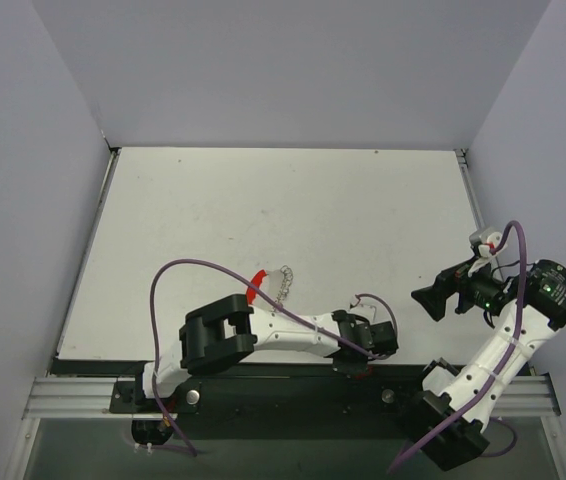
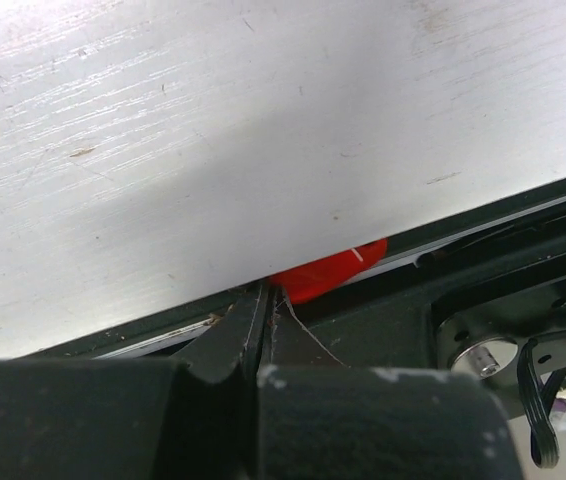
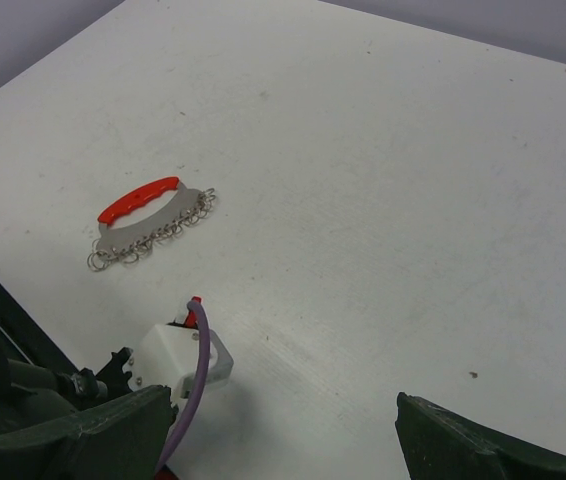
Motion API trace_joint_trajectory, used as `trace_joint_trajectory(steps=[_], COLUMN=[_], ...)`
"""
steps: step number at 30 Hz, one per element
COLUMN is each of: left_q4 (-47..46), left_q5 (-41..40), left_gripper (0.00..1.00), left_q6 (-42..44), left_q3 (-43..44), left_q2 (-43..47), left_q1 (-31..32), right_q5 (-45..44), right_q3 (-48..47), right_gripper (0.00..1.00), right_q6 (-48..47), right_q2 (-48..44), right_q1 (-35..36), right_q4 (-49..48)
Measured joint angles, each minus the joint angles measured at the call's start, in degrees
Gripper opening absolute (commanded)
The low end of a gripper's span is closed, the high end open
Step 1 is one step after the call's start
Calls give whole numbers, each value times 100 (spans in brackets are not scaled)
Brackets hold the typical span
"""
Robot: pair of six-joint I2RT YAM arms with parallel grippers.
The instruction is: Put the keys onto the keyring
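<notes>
Keys (image 3: 153,238): silver row lying flat on table (image 1: 363,200), near its 6 o'clock edge in top view. Keyring (image 3: 139,200) touches them at their 9 o'clock. Left gripper (image 2: 263,297) clenched shut, at keys' 4 o'clock, by table edge. Right gripper (image 3: 283,400) released, raised at 3 o'clock.

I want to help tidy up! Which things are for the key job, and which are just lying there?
For the job:
keys
red keyring

Just there:
purple cable
white table
</notes>
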State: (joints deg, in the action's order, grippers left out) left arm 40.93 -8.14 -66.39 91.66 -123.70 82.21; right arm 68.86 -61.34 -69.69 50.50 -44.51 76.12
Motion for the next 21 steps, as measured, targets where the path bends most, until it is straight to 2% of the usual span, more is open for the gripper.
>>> trace_joint_trajectory(steps=[5,14,15,16,17,20,21], left_q4=[-72,-48,-39,-31,-17,72,92], left_q5=[-275,-866,-866,-859,-817,-634,-577], left_gripper=[0,0,6,22,31,43,43], left_q6=[76,131,131,131,131,125,109], left_q3=[-111,-391,-391,-389,-389,-385,-385], left_q2=[175,1513,1550,1558,1543,1351,1263], left_q1=[61,72,70,68,68,81,87], right_q5=[0,0,0,0,0,0,0], right_q3=[20,22,22,22,22,22,24], right_gripper=[100,100,100,100,100,100,100], right_q6=[-9,-26,-26,-26,-28,-28,-28], right_q2=[2,87,107,120,129,179,181], right_q1=[0,0,-2,0,-2,-2,0], right_q4=[0,2,2,2,2,0,0])
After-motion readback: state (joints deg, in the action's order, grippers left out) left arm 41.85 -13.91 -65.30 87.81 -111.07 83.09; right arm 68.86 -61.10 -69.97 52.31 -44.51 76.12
